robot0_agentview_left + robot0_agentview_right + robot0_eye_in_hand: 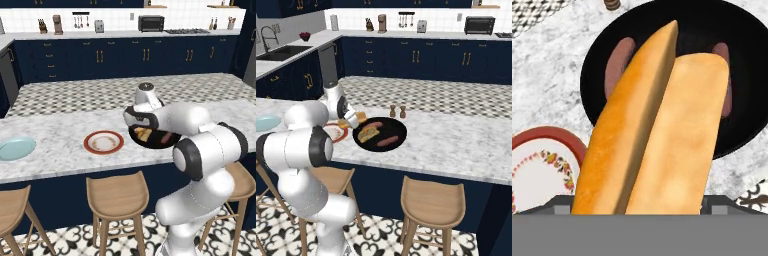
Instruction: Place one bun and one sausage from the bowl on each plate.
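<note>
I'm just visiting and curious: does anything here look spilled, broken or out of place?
Nothing looks spilled or broken. A bun is up in the gripper above the black bowl, where another bun and two sausages remain.

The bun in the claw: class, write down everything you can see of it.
The bun is a long hot-dog roll, golden-brown on its crust and paler tan on its cut faces. It is split lengthwise and has no filling. It looks soft and baked. The claw grips it and holds it lifted off the marble counter, over the edge of the black bowl nearest the red-rimmed plate. Nothing else touches it.
</note>
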